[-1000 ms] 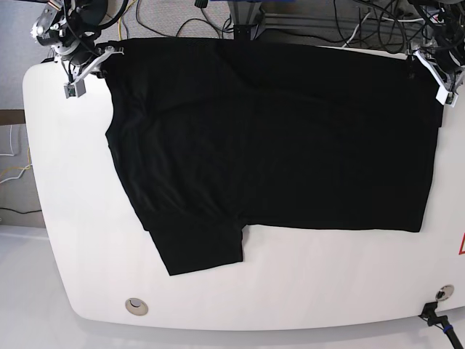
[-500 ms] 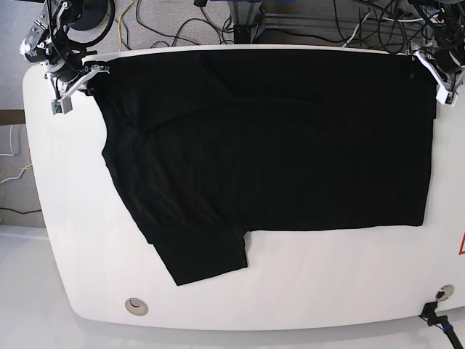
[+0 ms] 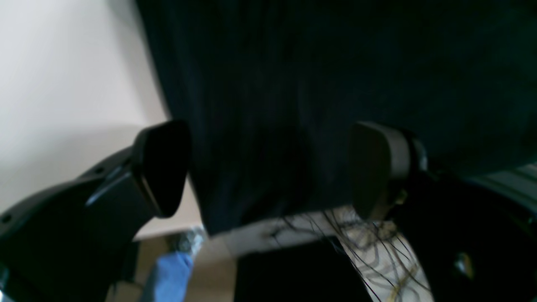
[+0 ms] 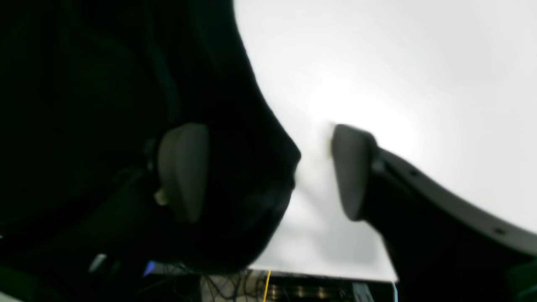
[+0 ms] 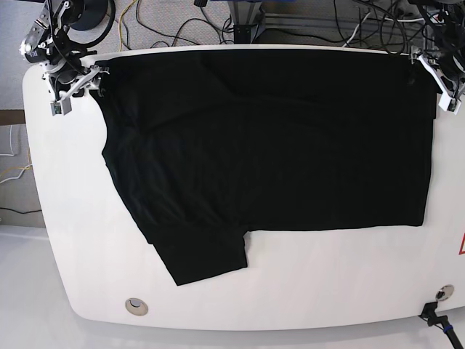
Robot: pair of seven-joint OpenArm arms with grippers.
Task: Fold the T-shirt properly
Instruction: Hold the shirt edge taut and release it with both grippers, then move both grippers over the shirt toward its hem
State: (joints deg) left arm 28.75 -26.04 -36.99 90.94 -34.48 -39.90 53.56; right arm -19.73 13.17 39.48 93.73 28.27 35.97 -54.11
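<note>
Black cloth fills your white table [image 5: 73, 240]: the T-shirt [image 5: 276, 138] lies with its far side folded in, plain side up. At the base view's left, your right gripper [image 4: 268, 172] stands released over the shirt's corner; across at the other corner, your left gripper [image 3: 268, 167] also gapes, cloth between its fingers. You can read no writing.

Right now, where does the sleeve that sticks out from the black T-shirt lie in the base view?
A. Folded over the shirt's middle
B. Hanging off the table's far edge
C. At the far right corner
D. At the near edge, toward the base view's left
D: the sleeve juts out from the T-shirt toward the near edge of the white table, left of centre, lying flat.
</note>
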